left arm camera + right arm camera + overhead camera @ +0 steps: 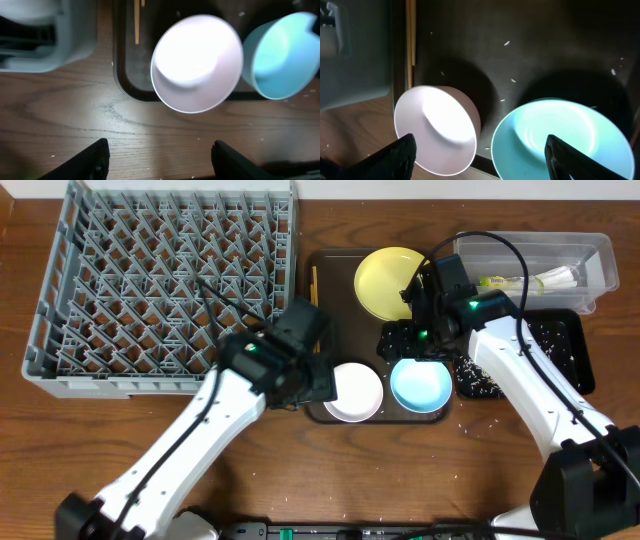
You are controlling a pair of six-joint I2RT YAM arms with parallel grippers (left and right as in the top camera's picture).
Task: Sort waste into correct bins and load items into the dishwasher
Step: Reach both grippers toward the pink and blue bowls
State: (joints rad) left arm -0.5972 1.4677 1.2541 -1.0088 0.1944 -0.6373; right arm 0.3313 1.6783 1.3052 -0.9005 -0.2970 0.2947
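Grey dish rack sits on the tabletop's left. Left tool, wide and empty, hovers near the white bowl. The pale blue bowl lies just beside it on the brown tray. Right tool gapes wide, empty.

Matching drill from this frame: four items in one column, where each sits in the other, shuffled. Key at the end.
Items:
1. yellow plate
2. wrapper
3. rice scraps, most of them
4. chopsticks

Places:
A. in the clear tub
B. on the brown tray, along its edge nearest the dish rack
C. in the black tray
D. on the brown tray, at the side far from the robot

Pairs: 1-D, 2-A, 3-C, 4-B
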